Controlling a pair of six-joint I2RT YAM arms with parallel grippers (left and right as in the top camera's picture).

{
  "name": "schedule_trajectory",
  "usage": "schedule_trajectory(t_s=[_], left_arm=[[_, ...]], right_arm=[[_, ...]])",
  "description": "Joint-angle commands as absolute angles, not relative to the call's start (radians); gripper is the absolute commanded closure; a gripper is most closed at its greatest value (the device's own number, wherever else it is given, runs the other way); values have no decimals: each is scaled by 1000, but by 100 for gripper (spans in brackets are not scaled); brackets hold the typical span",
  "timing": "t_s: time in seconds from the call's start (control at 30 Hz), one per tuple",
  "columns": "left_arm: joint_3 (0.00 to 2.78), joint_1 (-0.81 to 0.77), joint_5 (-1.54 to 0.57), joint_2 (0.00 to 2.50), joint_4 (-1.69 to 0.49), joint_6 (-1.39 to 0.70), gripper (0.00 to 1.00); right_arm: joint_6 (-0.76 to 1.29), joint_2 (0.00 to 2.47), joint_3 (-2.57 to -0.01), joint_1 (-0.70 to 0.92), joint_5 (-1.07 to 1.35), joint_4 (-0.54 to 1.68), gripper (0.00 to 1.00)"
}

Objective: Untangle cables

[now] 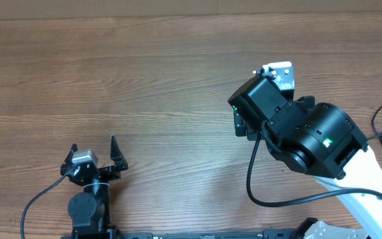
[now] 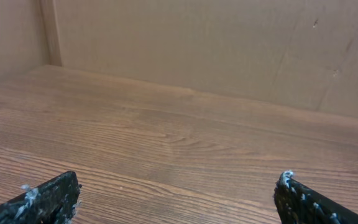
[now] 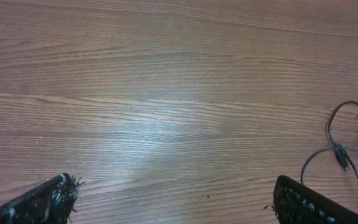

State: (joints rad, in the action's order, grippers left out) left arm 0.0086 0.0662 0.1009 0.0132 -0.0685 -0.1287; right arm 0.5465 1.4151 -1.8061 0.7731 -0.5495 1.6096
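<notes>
Left gripper (image 1: 93, 145) sits in the lower left of the overhead frame, released, its two dark fingers (image 2: 48, 196) spread wide over the wood-grain surface (image 1: 178, 79). From its wrist camera I see a plain brown wall (image 2: 197, 43) standing at the far edge of the surface. Moving right, the right arm (image 1: 304, 129) reaches in from the lower right corner. Its wrist camera shows the right gripper (image 3: 173, 183) released too, fingertips wide apart at the bottom corners of that frame with bare wood showing between them. The cables (image 3: 339, 152) lie at the far right edge, thin black cords in loose loops on the surface, apart from both grippers.
</notes>
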Motion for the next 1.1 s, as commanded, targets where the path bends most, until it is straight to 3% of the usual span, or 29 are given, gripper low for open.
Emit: schedule_trajectory(t_s=[0.0,0.77,0.93,1.07], left_arm=[[5,72,88,4,-71,-112,0],[5,72,88,4,-71,-112,0],[5,72,88,4,-71,-112,0],[5,72,88,4,-71,-112,1]], right_arm=[[553,1412,-1806,778,-555,1606,0],[550,1412,-1806,778,-580,1588,0],[541,1417,-1785,743,-783,1324,0],[310,1416,-1745,665,-702,1039,0]])
